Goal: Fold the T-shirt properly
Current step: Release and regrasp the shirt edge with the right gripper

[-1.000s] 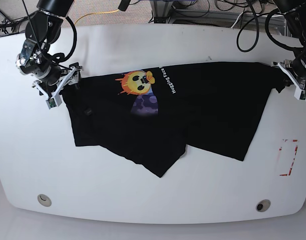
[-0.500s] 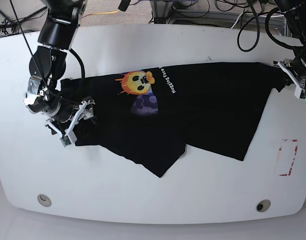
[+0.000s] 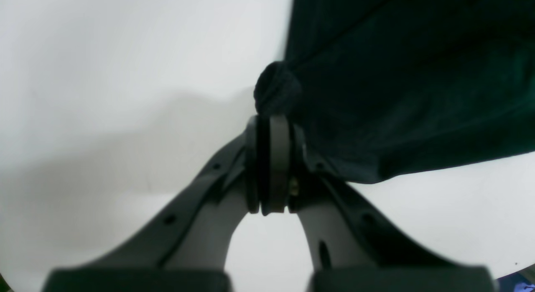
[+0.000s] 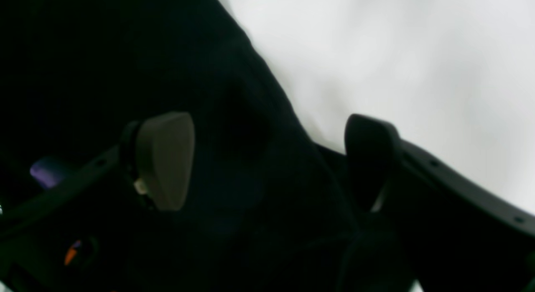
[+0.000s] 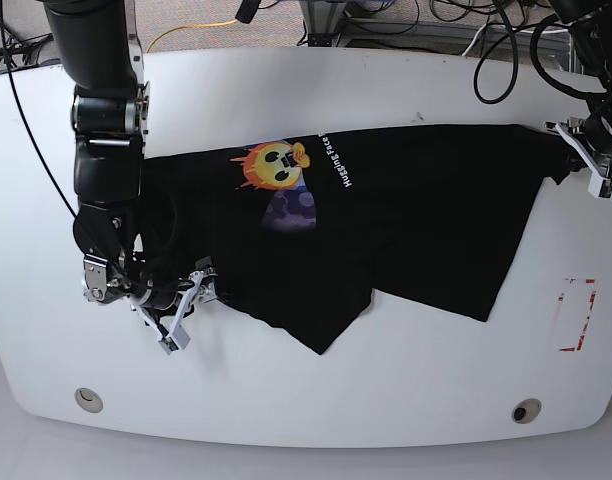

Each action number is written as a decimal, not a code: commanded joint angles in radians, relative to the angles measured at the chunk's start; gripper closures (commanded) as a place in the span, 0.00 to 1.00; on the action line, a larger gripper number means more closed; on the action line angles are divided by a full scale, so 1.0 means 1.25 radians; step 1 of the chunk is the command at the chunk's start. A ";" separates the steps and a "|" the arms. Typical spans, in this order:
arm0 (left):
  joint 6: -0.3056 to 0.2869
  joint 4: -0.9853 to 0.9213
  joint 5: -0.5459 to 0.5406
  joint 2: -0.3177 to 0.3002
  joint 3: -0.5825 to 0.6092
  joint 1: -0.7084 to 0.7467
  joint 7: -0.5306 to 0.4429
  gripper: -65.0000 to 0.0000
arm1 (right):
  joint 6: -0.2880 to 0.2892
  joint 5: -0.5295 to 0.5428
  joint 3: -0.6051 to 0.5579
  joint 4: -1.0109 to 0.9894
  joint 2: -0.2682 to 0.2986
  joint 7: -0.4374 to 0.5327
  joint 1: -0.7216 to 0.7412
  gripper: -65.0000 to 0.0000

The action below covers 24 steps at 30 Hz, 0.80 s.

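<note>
The black T-shirt [image 5: 416, 220] lies spread across the white table, with its orange and purple print [image 5: 286, 180] facing up. My left gripper [image 5: 586, 160] is at the shirt's far right corner. In the left wrist view it [image 3: 271, 120] is shut on a small bunch of the black cloth [image 3: 276, 89]. My right gripper [image 5: 189, 308] is low at the shirt's lower left edge. In the right wrist view it [image 4: 267, 158] is open, with one pad [image 4: 165, 158] over the cloth [image 4: 104, 53] and the other finger [image 4: 368, 154] near the cloth's edge.
A red outlined rectangle [image 5: 576, 315] is marked on the table at the right. Two round holes [image 5: 88, 400] [image 5: 526, 411] sit near the table's front edge. Cables lie beyond the back edge. Bare white table [image 5: 406, 380] lies in front of the shirt.
My right gripper has moved from the shirt's upper left corner down along its left edge to the lower left edge. My left gripper has stayed shut on the right corner.
</note>
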 commanded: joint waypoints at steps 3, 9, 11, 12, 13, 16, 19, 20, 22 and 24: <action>0.000 0.013 -0.009 -0.015 -0.005 -0.004 -0.011 1.00 | 0.005 0.014 -0.064 -0.176 0.010 0.135 0.091 0.17; 0.000 0.013 -0.010 -0.014 -0.005 -0.003 -0.011 1.00 | 0.005 0.014 -0.143 -0.284 0.004 0.244 0.112 0.17; 0.000 0.013 -0.012 -0.014 -0.005 -0.003 -0.010 1.00 | 0.005 0.014 -0.149 -0.301 0.003 0.255 0.114 0.17; 0.000 0.013 -0.010 -0.014 -0.005 -0.003 -0.010 1.00 | 0.005 0.014 -0.154 -0.305 -0.002 0.255 0.118 0.17; 0.000 0.013 -0.010 -0.014 -0.005 -0.003 -0.010 1.00 | 0.005 0.014 -0.159 -0.305 -0.011 0.255 0.119 0.17; 0.000 0.012 -0.009 -0.014 -0.005 -0.003 -0.010 1.00 | 0.005 0.014 -0.159 -0.305 -0.028 0.255 0.119 0.17; 0.000 0.012 -0.009 -0.014 -0.005 -0.003 -0.010 1.00 | 0.005 0.014 -0.159 -0.305 -0.039 0.255 0.121 0.17; 0.000 0.012 -0.009 -0.014 -0.005 -0.003 -0.010 1.00 | 0.005 0.014 -0.159 -0.305 -0.043 0.255 0.121 0.17; 0.000 0.012 -0.009 -0.014 -0.005 -0.003 -0.010 1.00 | 0.005 0.014 -0.159 -0.305 -0.059 0.255 0.121 0.17; 0.000 0.012 -0.009 -0.014 -0.005 -0.003 -0.010 1.00 | -0.002 0.014 -0.159 -0.305 -0.066 0.257 0.121 0.17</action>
